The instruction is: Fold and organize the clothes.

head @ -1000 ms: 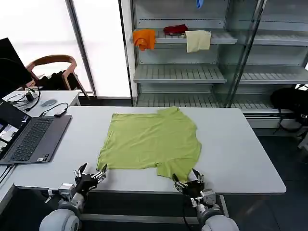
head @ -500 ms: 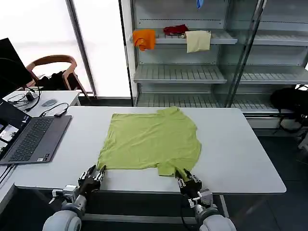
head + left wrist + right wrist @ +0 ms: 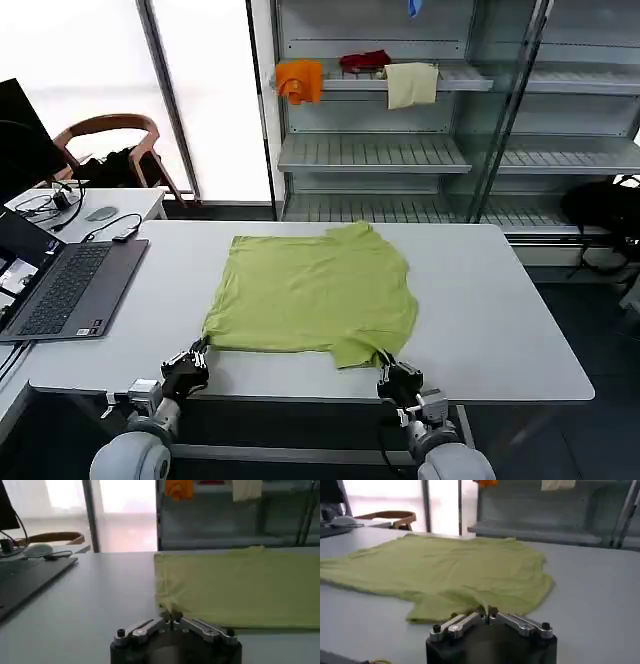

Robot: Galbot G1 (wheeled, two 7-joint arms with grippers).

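The lime yellow-green T-shirt (image 3: 310,290) lies spread flat on the white table (image 3: 500,320), its hem towards the left and a short sleeve at the near edge. My left gripper (image 3: 194,356) is at the shirt's near left corner. In the left wrist view this gripper (image 3: 171,615) is shut, pinching the corner of the shirt (image 3: 240,585). My right gripper (image 3: 389,370) sits at the near sleeve. In the right wrist view it (image 3: 487,612) is shut on the sleeve's edge of the shirt (image 3: 450,570), where a small ridge of fabric rises into the jaws.
An open laptop (image 3: 70,285) lies at the table's left edge, with cables and a mouse on a side table behind it. On the shelf beyond hang an orange cloth (image 3: 300,80), a red cloth (image 3: 365,62) and a cream cloth (image 3: 411,84). A wooden chair (image 3: 110,130) stands far left.
Both grippers were open just short of the shirt a second ago. They have moved forward onto its near edge and shut on the fabric.
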